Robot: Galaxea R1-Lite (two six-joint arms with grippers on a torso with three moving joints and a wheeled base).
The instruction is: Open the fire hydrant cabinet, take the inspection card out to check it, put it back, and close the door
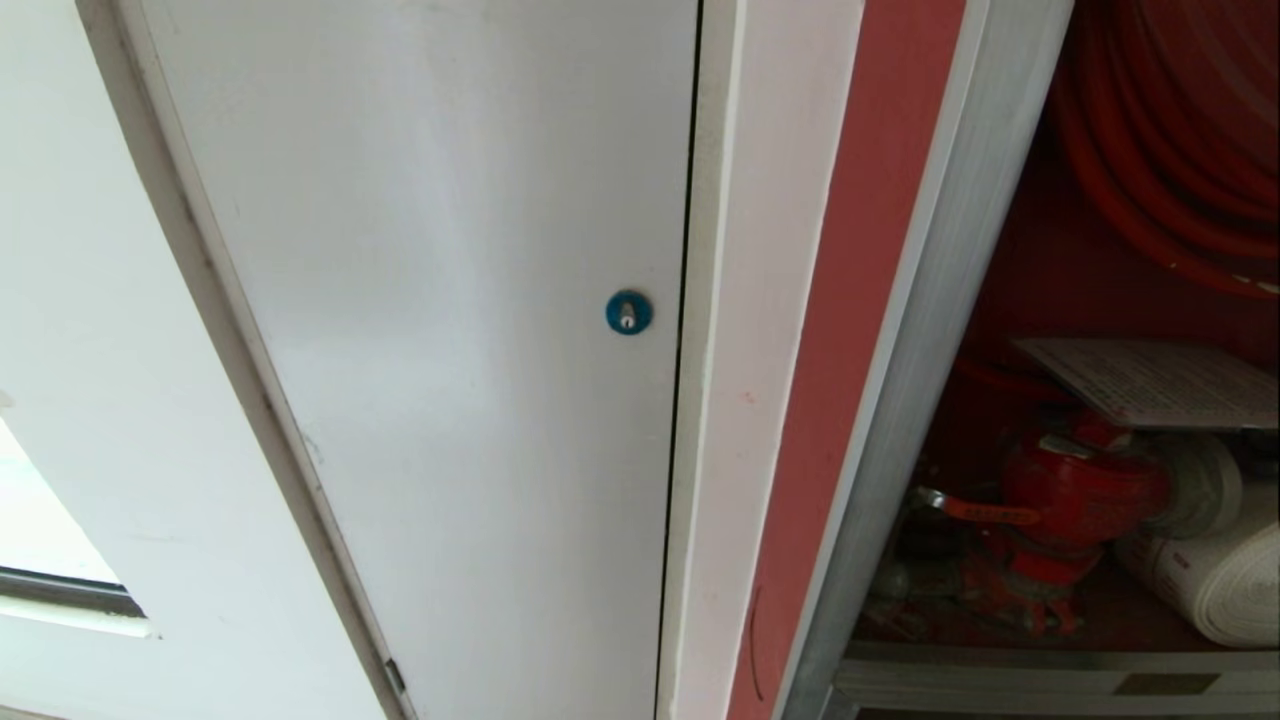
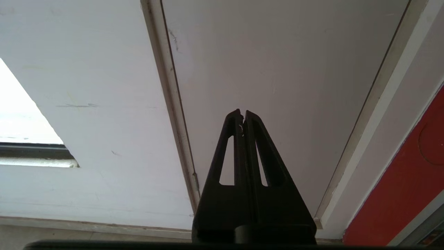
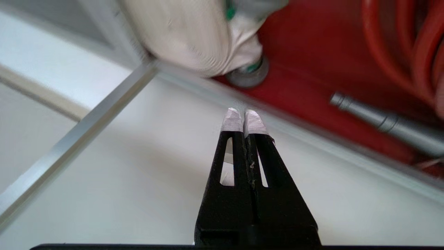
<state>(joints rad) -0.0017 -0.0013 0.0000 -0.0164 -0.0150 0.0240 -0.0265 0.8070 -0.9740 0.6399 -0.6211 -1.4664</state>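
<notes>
The white panel (image 1: 430, 300) fills most of the head view; its blue lock (image 1: 629, 313) sits near the panel's edge, beside a white post (image 1: 740, 350). Neither arm appears in this view.

The cabinet (image 1: 900, 330) stands to the right of the post, open, with its red interior exposed. The door itself cannot be identified in any view.

Inside the cabinet, the red hose reel (image 1: 1170, 130) occupies the upper part. The card (image 1: 1160, 380) lies flat below the reel, resting above the red valve (image 1: 1080, 490). The rolled white hose (image 1: 1220, 570) lies just beside the valve.

The left gripper (image 2: 242, 113) has its jaws pressed together and grips nothing. It points at the white panel, well apart from the cabinet.

The right gripper (image 3: 244, 113) has its jaws pressed together and grips nothing. Ahead of the jaws runs a silver frame rail (image 3: 86, 118). Beyond the jaws lie the white hose (image 3: 187, 34), the red interior, the reel coils (image 3: 406, 45) and a metal nozzle (image 3: 381, 119). The card is not in this view.
</notes>
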